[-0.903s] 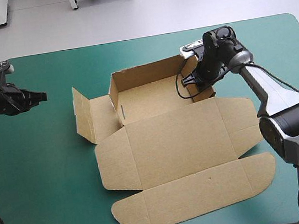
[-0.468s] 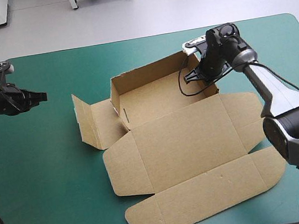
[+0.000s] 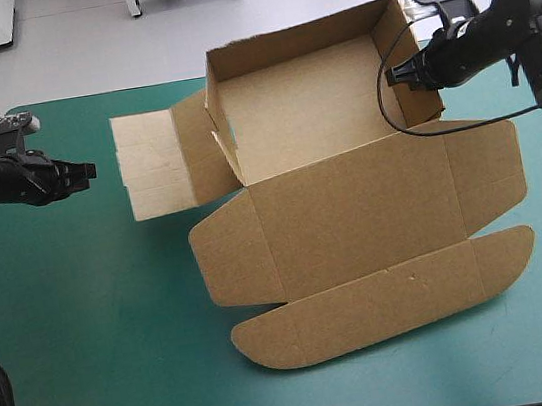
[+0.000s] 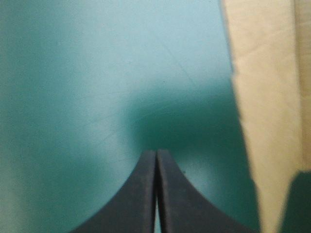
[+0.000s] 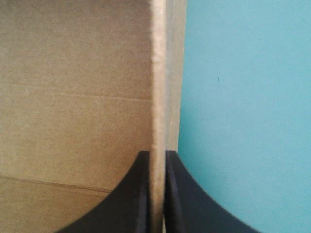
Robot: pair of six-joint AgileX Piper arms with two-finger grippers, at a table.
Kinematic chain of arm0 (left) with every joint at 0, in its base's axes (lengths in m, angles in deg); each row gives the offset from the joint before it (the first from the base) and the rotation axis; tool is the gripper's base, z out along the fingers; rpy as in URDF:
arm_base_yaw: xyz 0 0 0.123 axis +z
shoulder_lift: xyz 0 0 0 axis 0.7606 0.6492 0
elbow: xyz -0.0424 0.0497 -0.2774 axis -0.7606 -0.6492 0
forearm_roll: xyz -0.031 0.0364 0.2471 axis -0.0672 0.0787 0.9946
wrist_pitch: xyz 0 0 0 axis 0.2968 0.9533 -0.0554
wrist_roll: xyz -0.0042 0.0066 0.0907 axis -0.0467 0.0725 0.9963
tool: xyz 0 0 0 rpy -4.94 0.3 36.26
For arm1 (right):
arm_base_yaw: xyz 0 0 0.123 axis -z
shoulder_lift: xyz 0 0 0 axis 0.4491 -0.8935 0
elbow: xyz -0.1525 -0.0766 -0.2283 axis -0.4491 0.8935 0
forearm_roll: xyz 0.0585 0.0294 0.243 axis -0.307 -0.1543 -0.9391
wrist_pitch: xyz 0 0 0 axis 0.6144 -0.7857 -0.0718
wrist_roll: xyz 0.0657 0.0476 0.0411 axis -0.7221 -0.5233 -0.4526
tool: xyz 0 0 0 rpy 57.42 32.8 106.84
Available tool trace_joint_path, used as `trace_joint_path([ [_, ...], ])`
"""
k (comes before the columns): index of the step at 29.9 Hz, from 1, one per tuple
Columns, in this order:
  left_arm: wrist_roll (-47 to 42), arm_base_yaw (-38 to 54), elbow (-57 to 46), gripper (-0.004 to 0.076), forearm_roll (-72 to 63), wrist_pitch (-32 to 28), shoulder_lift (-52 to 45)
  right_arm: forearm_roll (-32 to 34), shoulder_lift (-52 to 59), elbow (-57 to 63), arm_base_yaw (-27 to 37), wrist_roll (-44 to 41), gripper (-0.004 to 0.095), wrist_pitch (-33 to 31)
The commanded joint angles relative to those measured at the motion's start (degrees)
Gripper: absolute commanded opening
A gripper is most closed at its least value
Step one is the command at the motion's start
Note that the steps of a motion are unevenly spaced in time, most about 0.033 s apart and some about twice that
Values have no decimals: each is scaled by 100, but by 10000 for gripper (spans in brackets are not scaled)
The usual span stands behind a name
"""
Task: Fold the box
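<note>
Box [image 3: 354, 221]: middle of the table [image 3: 86, 320], walled end tipped up.
Right gripper [image 5: 156, 154]: pinching the right wall [image 5: 156, 73] by its edge.
Left gripper [image 4: 156, 151]: pressed together, empty, near the left flap [image 3: 150, 164].
Feel: light, stiff board; grab thin edges.

I see the table [image 3: 87, 330] with its teal-green cover. The brown box [image 3: 354, 221] lies on it, right of the middle. Its rounded flap rests on the cover nearest me, and the walled tray end rises at the far edge. I cannot tell how much of the lid touches the cover.
</note>
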Motion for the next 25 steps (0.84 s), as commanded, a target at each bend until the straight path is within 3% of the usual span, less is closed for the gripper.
trace_joint_path([
  [1,119,-1,187,-8,-479,-169,-101,-482,638,-197,86,110,3,-8],
  [11,853,-1,177,-8,-1542,-49,263,-592,1270,-259,99,157,3,-8],
  [19,1371,398,310,-8,-2648,101,331,186,1339,-255,99,-28,3,-8],
  [25,1241,858,841,-8,-2678,225,331,169,1215,-213,99,-53,0,-8],
])
